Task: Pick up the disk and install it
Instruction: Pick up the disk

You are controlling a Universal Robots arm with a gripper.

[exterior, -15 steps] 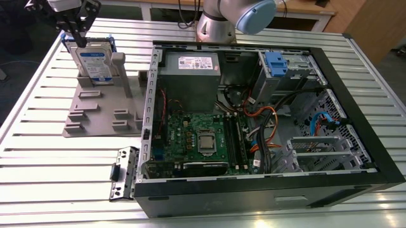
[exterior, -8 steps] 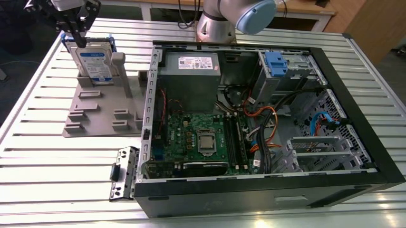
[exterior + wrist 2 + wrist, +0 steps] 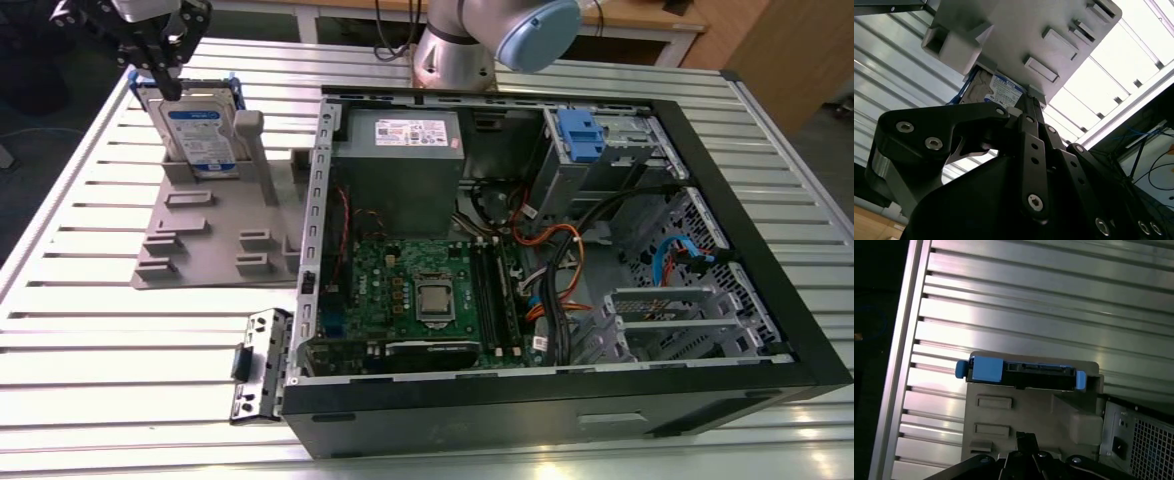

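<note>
The disk [image 3: 198, 130] stands on edge in a slot of the grey fixture [image 3: 214, 235] at the exterior view's far left, its white-and-blue label facing out and a blue frame round it. My black gripper [image 3: 168, 88] hangs just above the disk's top edge, shut, with nothing between its fingers. The first wrist view looks down on the disk's blue-capped top edge [image 3: 1021, 375] in the fixture [image 3: 1029, 415], beyond the gripper [image 3: 1026, 437]. In the second wrist view the disk's label [image 3: 999, 90] shows past the gripper linkage.
An open computer case [image 3: 747, 330] lies on the slatted metal table [image 3: 80, 330] to the exterior view's right of the fixture. Inside are a grey power supply [image 3: 400, 160], a green board [image 3: 414, 290], cables and a bay with a blue tab [image 3: 585, 130]. A loose bracket [image 3: 260, 365] lies by the case's front corner.
</note>
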